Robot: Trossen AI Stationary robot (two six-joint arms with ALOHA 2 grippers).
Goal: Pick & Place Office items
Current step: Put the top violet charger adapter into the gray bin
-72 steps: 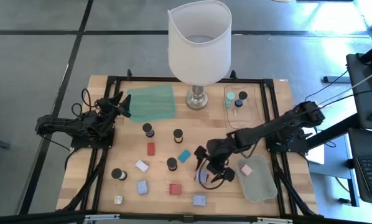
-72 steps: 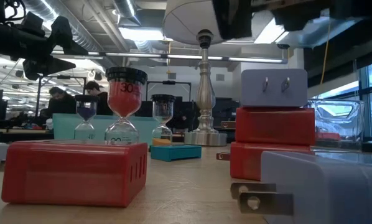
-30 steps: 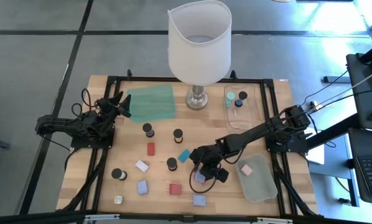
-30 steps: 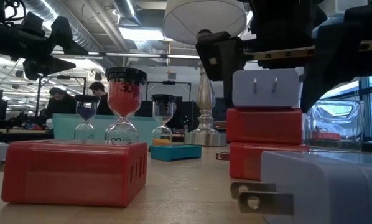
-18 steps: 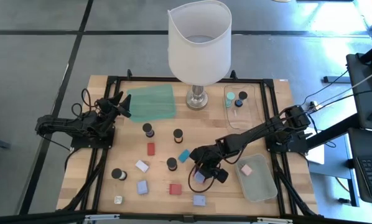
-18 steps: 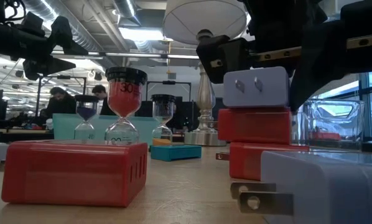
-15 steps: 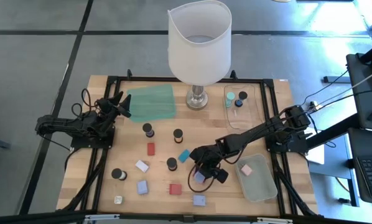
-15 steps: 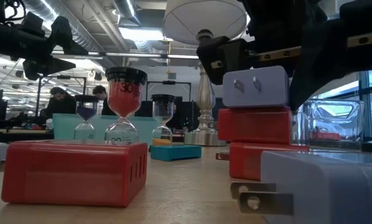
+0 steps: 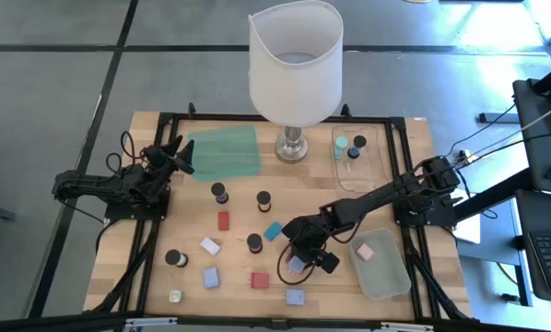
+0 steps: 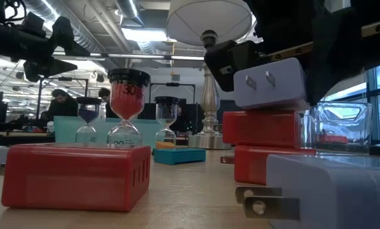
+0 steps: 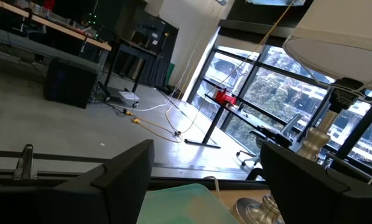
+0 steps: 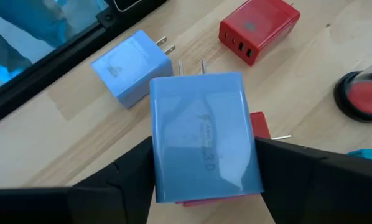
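While the lamp (image 9: 295,65) stands clear behind, the right gripper (image 12: 201,163) pinches a lavender wall charger (image 12: 203,137) just above a red charger (image 10: 261,129); lift straight up. Left gripper (image 9: 172,155) waits spread.

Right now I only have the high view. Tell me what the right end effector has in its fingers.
Observer: The right end effector is shut on a blue plug adapter, prongs pointing away from the wrist.
Operator: Check whether it is off the table.
Observer: The low view shows it tilted, directly above a red charger; whether they touch I cannot tell.
Operator: Report the left one.
Observer: The left end effector is open, holding nothing, facing the lamp.
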